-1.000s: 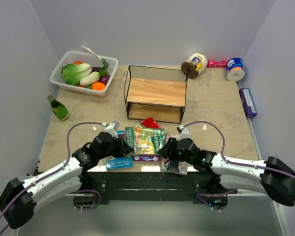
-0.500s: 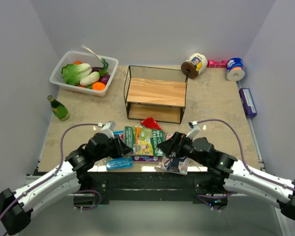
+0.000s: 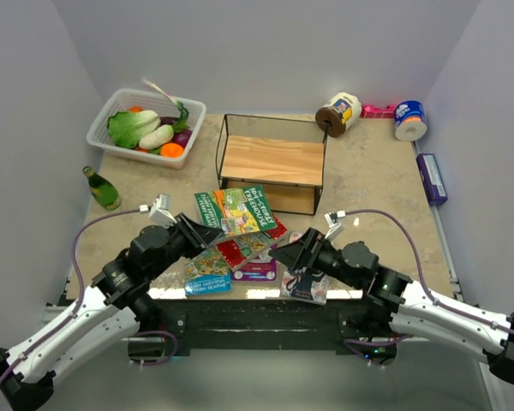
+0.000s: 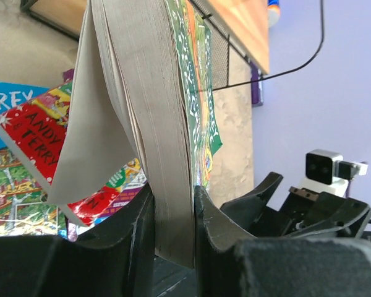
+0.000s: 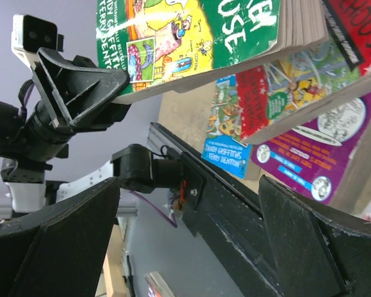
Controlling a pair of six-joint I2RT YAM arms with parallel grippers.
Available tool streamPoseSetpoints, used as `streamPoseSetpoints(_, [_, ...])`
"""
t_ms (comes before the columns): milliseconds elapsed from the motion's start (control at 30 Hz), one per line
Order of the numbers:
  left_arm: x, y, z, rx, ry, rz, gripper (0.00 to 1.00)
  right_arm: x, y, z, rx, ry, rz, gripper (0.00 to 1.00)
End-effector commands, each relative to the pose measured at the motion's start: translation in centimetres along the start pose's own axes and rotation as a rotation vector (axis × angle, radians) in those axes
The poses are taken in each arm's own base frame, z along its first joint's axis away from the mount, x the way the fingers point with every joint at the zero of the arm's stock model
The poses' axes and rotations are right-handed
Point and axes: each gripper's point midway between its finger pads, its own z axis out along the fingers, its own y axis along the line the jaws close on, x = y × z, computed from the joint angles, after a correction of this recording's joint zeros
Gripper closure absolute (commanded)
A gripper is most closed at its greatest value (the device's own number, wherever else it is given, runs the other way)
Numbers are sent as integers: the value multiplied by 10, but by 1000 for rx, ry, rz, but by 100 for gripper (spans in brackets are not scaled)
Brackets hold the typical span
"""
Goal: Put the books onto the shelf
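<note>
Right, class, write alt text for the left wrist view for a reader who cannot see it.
The left gripper clamps a green book, cream pages facing the camera, above a red book, the shelf beyond.

Five books (image 3: 236, 211), one shelf (image 3: 272, 160), one white basket (image 3: 94, 134), one green bottle (image 3: 103, 190), one purple box (image 3: 430, 178)

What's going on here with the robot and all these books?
The left gripper is clamped on a green book, holding it off the table just in front of the small shelf. The right gripper stands open beside the other books, which lie in a loose pile at the near edge. No book is on the shelf yet.
</note>
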Motion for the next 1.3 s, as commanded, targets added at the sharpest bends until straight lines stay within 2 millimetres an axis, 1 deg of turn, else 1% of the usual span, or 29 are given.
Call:
streamPoseSetpoints(0, [-47,-77,-23,234,-145,-103,100,-2,32,8,-131,-1,49,1])
streamPoseSetpoints(33, [-49,-80,-26,247,-150,-108,100,-5,41,10,-165,-11,60,1])
streamPoseSetpoints(67, [-52,-85,-29,262,-155,-112,100,-5,43,13,-175,-9,73,1])
streamPoseSetpoints(100, [-53,-87,-31,268,-155,-113,100,-1,39,20,-161,4,78,1])
streamPoseSetpoints(133, [-54,-91,-33,278,-155,-114,100,-4,47,22,-192,-7,82,1])
streamPoseSetpoints(200, [-58,-98,-38,293,-158,-110,100,-6,52,27,-206,-22,87,1])
streamPoseSetpoints(267, [-61,-104,-42,306,-162,-104,100,-8,55,37,-196,-31,82,1])
streamPoseSetpoints(300, [-61,-105,-43,312,-162,-101,100,-9,55,41,-188,-35,81,1])
streamPoseSetpoints(333, [-62,-107,-45,317,-165,-99,100,-9,57,49,-190,-34,84,1])
streamPoseSetpoints(400, [-63,-109,-46,321,-167,-96,100,-9,62,56,-211,-34,97,1])
streamPoseSetpoints(433, [-63,-110,-47,323,-166,-92,100,-11,71,58,-246,-44,110,1])
streamPoseSetpoints(467, [-64,-111,-48,325,-168,-92,100,-9,66,65,-233,-43,126,2])
streamPoseSetpoints(500, [-64,-113,-49,331,-168,-93,100,-7,65,68,-234,-45,138,1])
streamPoseSetpoints(533, [-65,-113,-49,333,-171,-90,100,-13,78,67,-291,-70,152,1])
streamPoseSetpoints(567, [-65,-113,-49,332,-172,-91,100,-13,74,71,-286,-93,168,1])
streamPoseSetpoints(600, [-66,-113,-50,332,-172,-91,100,-16,79,71,-312,-108,173,1])
streamPoseSetpoints(633, [-65,-112,-49,330,-173,-91,100,-22,92,65,-382,-141,180,1])
streamPoseSetpoints(667, [-65,-112,-49,329,-171,-90,100,-21,92,67,-392,-148,167,1])
streamPoseSetpoints(733, [-65,-110,-49,321,-173,-88,100,-24,100,68,-417,-162,159,1])
streamPoseSetpoints(800, [-64,-109,-48,317,-169,-87,100,-24,102,72,-416,-169,150,1])
streamPoseSetpoints(833, [-63,-108,-48,315,-168,-85,100,-26,107,70,-439,-182,146,1])
streamPoseSetpoints(867, [-63,-106,-47,310,-168,-85,100,-27,108,70,-445,-189,152,1])
streamPoseSetpoints(967, [-61,-105,-46,312,-162,-84,100,-28,105,78,-424,-199,166,1])
streamPoseSetpoints(1000, [-61,-106,-47,320,-162,-83,100,-27,106,85,-416,-195,166,1])
streamPoseSetpoints(1100, [-59,-109,-47,343,-154,-77,100,-29,108,92,-431,-208,188,2])
streamPoseSetpoints(1133, [-59,-110,-47,345,-152,-76,100,-33,109,94,-450,-234,204,2])
streamPoseSetpoints(1267, [-57,-109,-48,350,-146,-65,100,-40,109,100,-469,-273,240,6])
